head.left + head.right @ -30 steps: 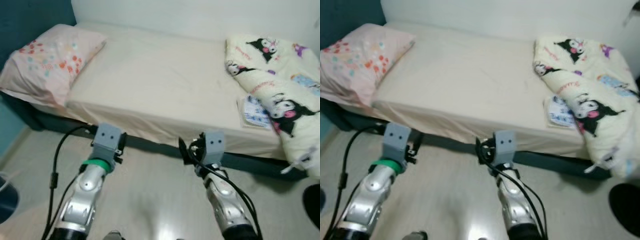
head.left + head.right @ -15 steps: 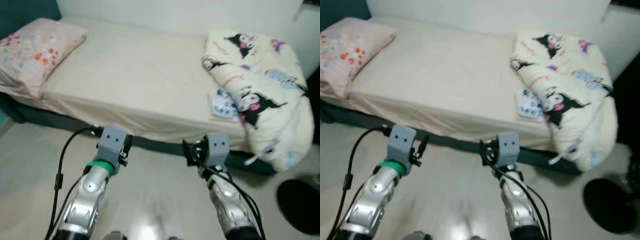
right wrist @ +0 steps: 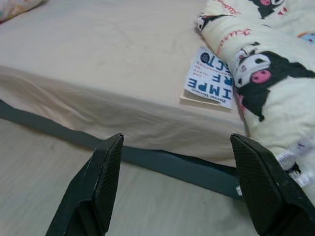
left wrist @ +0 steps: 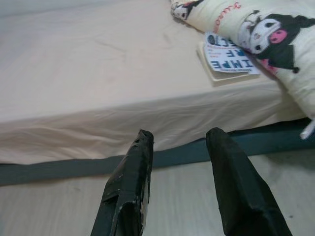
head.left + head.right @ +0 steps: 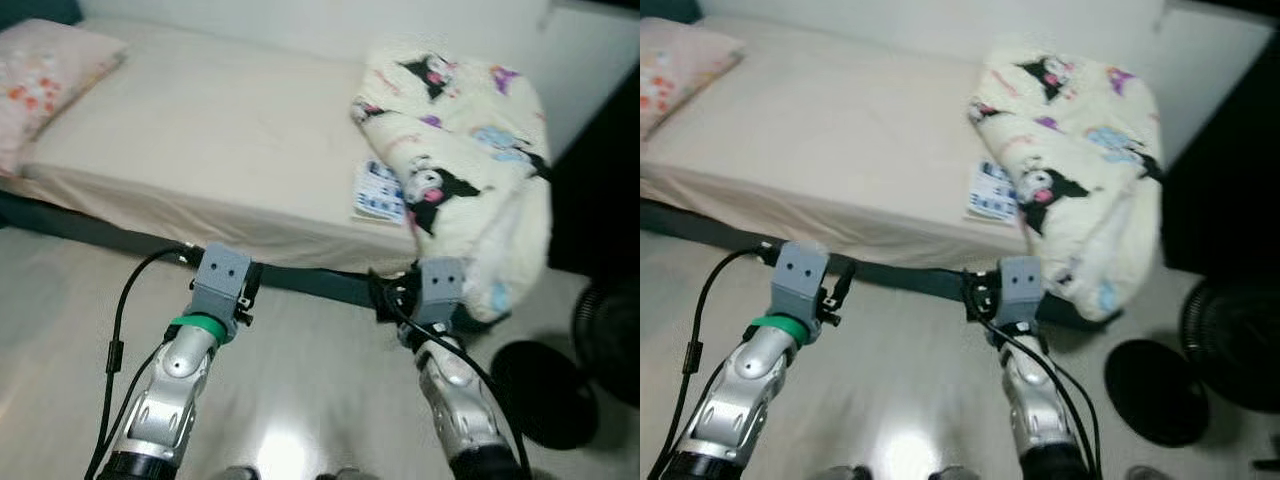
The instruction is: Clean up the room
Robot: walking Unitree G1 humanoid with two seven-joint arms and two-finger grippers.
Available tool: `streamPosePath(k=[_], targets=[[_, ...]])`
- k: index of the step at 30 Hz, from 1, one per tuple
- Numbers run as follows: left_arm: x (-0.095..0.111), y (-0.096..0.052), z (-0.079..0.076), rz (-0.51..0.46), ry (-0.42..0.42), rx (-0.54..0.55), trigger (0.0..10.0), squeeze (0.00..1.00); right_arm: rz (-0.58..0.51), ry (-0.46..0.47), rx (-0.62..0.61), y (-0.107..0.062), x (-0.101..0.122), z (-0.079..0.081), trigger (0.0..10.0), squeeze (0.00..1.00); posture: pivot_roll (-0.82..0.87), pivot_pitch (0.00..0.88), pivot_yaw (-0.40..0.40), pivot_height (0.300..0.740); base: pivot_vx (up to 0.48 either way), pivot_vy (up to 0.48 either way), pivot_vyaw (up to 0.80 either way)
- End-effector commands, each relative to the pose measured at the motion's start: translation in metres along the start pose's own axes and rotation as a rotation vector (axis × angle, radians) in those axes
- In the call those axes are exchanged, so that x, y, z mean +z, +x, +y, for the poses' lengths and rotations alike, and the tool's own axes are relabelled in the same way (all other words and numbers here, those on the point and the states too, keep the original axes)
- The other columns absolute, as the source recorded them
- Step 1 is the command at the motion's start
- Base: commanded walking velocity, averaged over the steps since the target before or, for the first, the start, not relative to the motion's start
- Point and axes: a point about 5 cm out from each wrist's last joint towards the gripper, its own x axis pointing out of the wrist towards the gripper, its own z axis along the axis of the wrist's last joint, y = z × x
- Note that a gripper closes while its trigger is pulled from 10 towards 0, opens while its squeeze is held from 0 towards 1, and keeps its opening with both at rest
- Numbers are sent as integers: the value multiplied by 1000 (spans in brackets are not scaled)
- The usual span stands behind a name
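A cream blanket printed with black-and-pink cartoon figures lies crumpled on the right end of the bed, and one end hangs over the front edge. Beside it, near that edge, lies a thin book with blue lettering on its cover. A pink flowered pillow rests at the far left end. Both arms reach forward over the floor, short of the bed. My left gripper is open and holds nothing. My right gripper is open wide, with the book and blanket ahead of it.
The bed's dark frame runs along the floor just ahead of the arms. A black fan and a round black base stand on the floor at the right, below dark furniture. Pale wood floor lies open on the left.
The camera has swung to the right: the pillow has slid to the left edge, and the blanket has shifted left and a black fan has come in. Both arms keep the same pose.
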Motion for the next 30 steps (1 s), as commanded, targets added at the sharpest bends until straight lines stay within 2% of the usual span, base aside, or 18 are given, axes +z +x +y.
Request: streamPosePath(k=[1,18,30], targets=[[-6,-2,1,26,-8,3,10000,0,16,6,11,-1,-4,4,10000,0,40,75,-10,740,0,0,0],[-4,-1,0,16,-3,-1,10000,0,19,7,14,-1,-5,4,10000,0,39,71,-9,740,0,0,0],[-2,-1,0,6,-20,-6,10000,0,26,16,10,-2,-6,4,10000,0,37,75,-8,740,0,0,-800]])
